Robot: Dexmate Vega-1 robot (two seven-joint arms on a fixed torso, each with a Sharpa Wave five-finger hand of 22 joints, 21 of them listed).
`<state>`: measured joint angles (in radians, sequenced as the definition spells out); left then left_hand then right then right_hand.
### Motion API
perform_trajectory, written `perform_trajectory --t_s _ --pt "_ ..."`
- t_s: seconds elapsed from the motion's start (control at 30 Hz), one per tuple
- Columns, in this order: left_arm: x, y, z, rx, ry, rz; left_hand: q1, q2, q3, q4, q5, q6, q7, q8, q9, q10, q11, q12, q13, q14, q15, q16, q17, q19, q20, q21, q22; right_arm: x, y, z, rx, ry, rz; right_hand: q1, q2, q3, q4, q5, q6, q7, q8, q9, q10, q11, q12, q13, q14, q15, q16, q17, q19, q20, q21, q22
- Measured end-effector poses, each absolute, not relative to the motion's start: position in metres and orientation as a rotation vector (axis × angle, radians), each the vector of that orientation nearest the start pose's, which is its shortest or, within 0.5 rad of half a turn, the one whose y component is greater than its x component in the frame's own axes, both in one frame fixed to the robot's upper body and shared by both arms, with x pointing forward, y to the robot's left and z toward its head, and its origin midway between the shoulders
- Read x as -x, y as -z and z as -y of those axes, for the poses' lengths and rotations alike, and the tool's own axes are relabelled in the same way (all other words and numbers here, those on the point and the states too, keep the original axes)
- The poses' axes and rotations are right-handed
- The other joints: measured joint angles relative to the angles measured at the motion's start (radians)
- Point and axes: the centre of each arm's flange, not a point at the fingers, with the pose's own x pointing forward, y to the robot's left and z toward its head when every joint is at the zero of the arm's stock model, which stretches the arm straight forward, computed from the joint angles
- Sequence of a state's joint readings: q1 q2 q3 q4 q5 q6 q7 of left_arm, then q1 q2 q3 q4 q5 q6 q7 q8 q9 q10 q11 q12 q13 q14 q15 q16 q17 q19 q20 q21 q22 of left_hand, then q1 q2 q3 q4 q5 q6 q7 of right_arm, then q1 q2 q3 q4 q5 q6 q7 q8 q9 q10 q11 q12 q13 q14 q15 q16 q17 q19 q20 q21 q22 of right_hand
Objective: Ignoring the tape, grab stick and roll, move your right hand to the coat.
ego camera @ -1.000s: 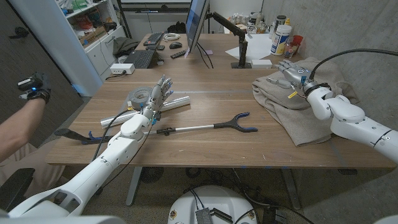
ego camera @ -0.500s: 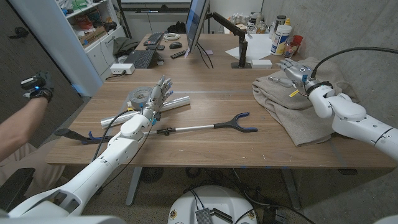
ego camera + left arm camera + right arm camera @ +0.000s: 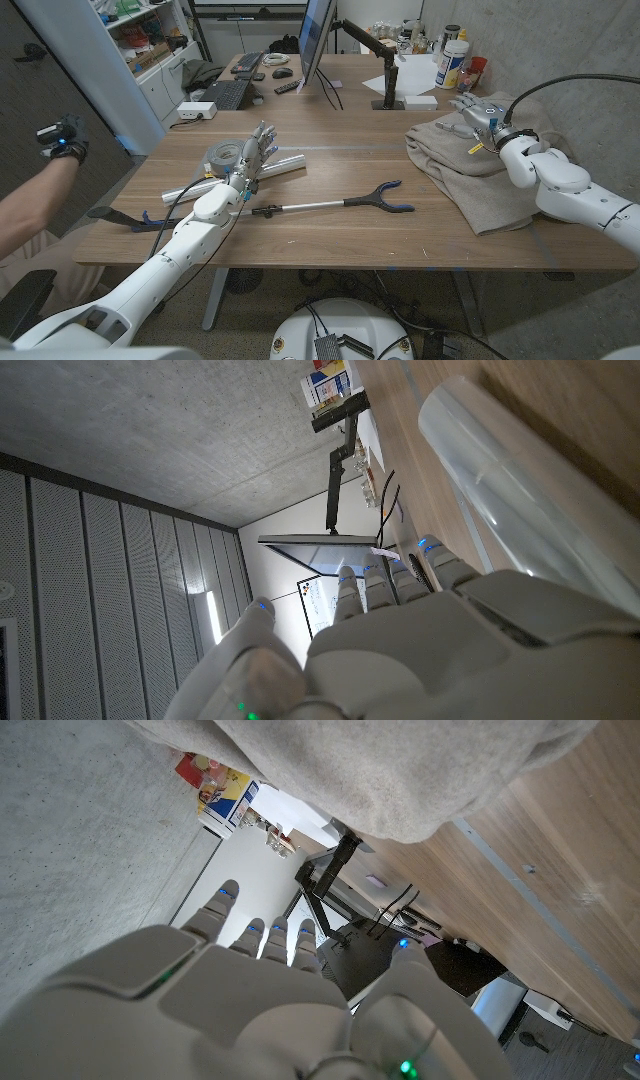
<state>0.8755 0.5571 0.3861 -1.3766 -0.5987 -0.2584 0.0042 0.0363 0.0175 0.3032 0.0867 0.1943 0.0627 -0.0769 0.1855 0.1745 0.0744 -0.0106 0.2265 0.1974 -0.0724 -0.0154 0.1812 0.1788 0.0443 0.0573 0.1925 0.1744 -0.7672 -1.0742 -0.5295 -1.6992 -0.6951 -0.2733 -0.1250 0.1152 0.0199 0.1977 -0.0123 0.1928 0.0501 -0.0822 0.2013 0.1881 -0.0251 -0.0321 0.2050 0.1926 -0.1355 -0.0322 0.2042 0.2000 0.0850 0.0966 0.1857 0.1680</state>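
Observation:
The grabber stick (image 3: 320,205) lies across the table's middle, blue claw to the right, its black handle (image 3: 110,213) left of my left arm. A silvery roll (image 3: 280,163) lies beside the grey tape (image 3: 222,156). My left hand (image 3: 250,160) hovers between them with straight, spread fingers and holds nothing. In the left wrist view the roll (image 3: 520,490) lies just past my left hand (image 3: 400,650). The beige coat (image 3: 480,165) is heaped at the right. My right hand (image 3: 478,115) is over the coat's far part, fingers spread, empty. The right wrist view has the coat (image 3: 400,770) beyond my right hand (image 3: 250,1010).
A monitor (image 3: 318,40), keyboard (image 3: 225,93), white box (image 3: 197,110) and monitor-arm base (image 3: 390,95) stand at the back. Bottles (image 3: 452,60) sit behind the coat. A person's arm with a black glove (image 3: 60,140) reaches in at the left edge.
My right hand has drifted a little farther back and to the right over the coat. The left hand, stick and roll have stayed put. The person's gloved hand rose slightly.

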Motion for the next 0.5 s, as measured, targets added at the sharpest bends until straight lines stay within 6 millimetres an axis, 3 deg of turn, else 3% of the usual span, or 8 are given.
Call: perform_trajectory --t_s 0.5 --pt "-0.6419 0.0332 -0.2856 -0.042 0.206 0.574 0.000 0.000 0.000 0.000 0.000 0.005 0.005 0.000 0.000 0.000 0.000 0.000 0.000 0.000 0.000 0.000 0.000 0.000 0.000 0.000 0.000 -0.5955 -0.0732 0.3814 1.750 0.434 0.496 0.000 0.000 0.000 0.000 0.000 0.000 0.000 0.000 0.000 0.000 0.000 0.000 0.000 0.000 0.000 0.000 0.000 0.000 0.000 0.000 0.000"
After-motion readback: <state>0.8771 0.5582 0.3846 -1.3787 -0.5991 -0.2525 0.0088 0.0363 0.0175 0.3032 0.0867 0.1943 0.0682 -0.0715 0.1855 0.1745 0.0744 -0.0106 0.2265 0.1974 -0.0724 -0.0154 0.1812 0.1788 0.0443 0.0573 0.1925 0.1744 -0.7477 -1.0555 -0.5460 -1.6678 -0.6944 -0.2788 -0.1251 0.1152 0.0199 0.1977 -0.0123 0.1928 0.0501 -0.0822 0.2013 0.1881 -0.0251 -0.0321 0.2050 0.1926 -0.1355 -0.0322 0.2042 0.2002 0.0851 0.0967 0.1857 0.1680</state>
